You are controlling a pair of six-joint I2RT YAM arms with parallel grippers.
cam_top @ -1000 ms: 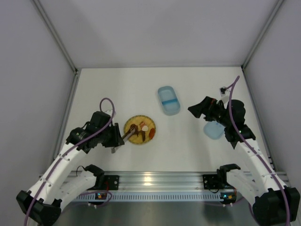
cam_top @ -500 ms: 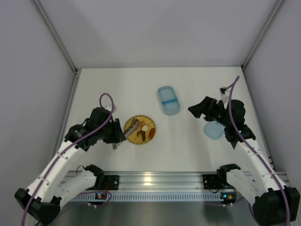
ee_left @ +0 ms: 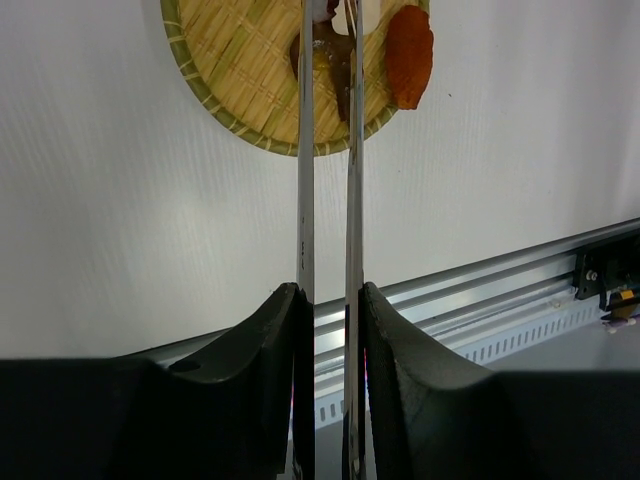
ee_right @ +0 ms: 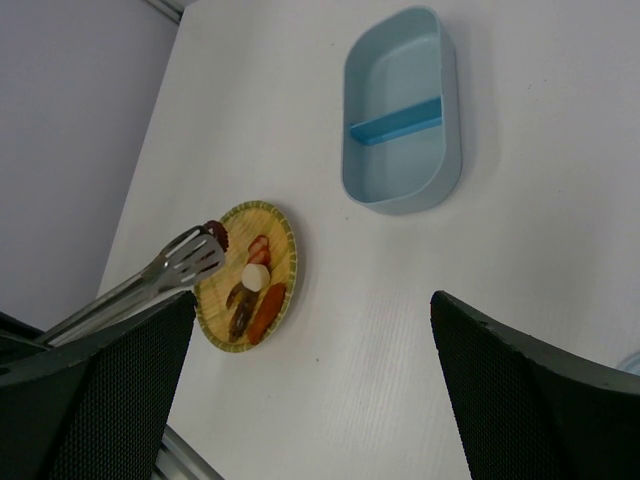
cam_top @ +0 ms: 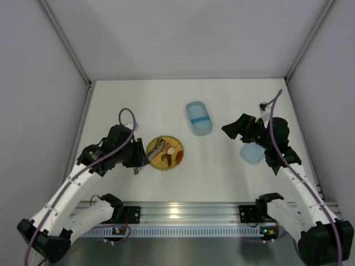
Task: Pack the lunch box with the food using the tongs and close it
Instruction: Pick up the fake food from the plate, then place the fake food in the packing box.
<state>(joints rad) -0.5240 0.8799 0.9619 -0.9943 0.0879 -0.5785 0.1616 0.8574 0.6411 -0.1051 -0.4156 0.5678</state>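
Note:
My left gripper [cam_top: 136, 161] [ee_left: 330, 296] is shut on the handle end of the pale tongs [cam_top: 156, 151] [ee_left: 304, 190]. The tongs reach over the yellow woven plate [cam_top: 166, 169] [ee_right: 214, 322]. A dark red piece [ee_right: 217, 234] shows right at the tongs' tips. On the plate lie a white piece [ee_right: 256, 277], an orange one [ee_right: 267, 310], a brown one [ee_right: 240, 312] and a red one [ee_right: 259, 249]. The light-blue lunch box [cam_top: 198, 118] [ee_right: 402, 120] stands open and empty beyond the plate. Its lid [cam_top: 252, 154] lies under my right arm. My right gripper [cam_top: 231, 129] [ee_right: 312, 297] hangs open, holding nothing.
Grey walls close in the table on the left, right and far sides. A metal rail [cam_top: 183, 211] [ee_left: 500, 285] runs along the near edge between the arm bases. A purple cable [cam_top: 126, 123] loops over the left wrist.
My left arm has shifted slightly toward the far side, and the tongs' tips have come up over the plate's left part. The right arm has not moved.

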